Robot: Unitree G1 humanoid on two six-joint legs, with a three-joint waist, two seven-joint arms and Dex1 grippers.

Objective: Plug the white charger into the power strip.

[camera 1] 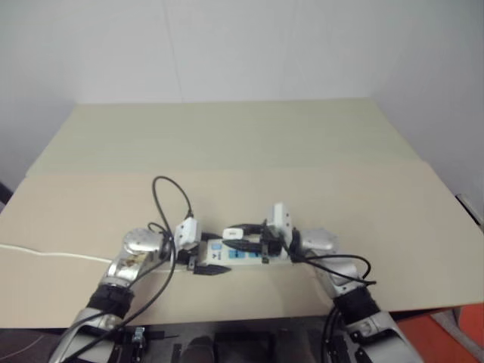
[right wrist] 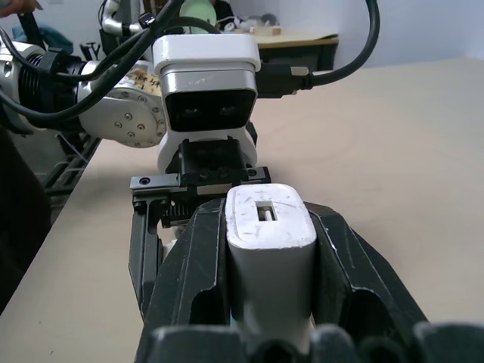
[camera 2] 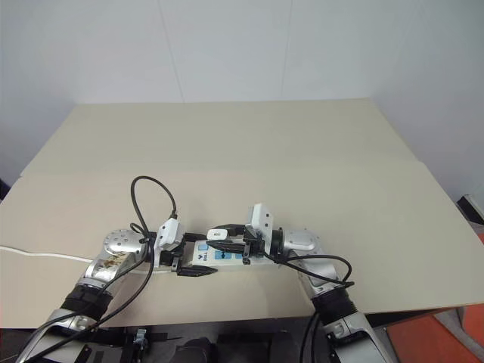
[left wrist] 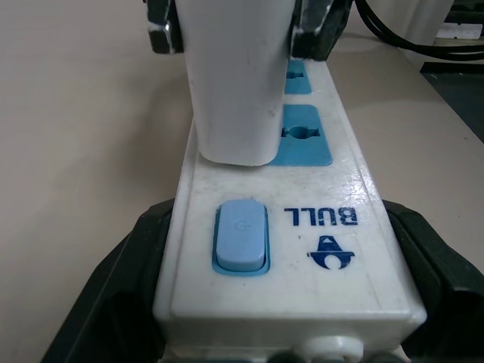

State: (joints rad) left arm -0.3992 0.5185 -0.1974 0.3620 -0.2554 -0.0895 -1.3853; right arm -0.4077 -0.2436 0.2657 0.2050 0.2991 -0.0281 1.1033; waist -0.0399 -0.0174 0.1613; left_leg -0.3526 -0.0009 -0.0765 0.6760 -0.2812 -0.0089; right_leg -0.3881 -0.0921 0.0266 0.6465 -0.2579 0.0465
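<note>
"BULL" on the power strip (left wrist: 302,249)

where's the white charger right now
The white charger stands over the power strip socket nearest the blue switch, clamped in the right gripper.

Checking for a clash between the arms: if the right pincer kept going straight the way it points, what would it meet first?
Most likely the left pincer. The right pincer, shut on the white charger, faces it directly along the power strip. Depth is hard to judge, so the gap between them is uncertain.
</note>
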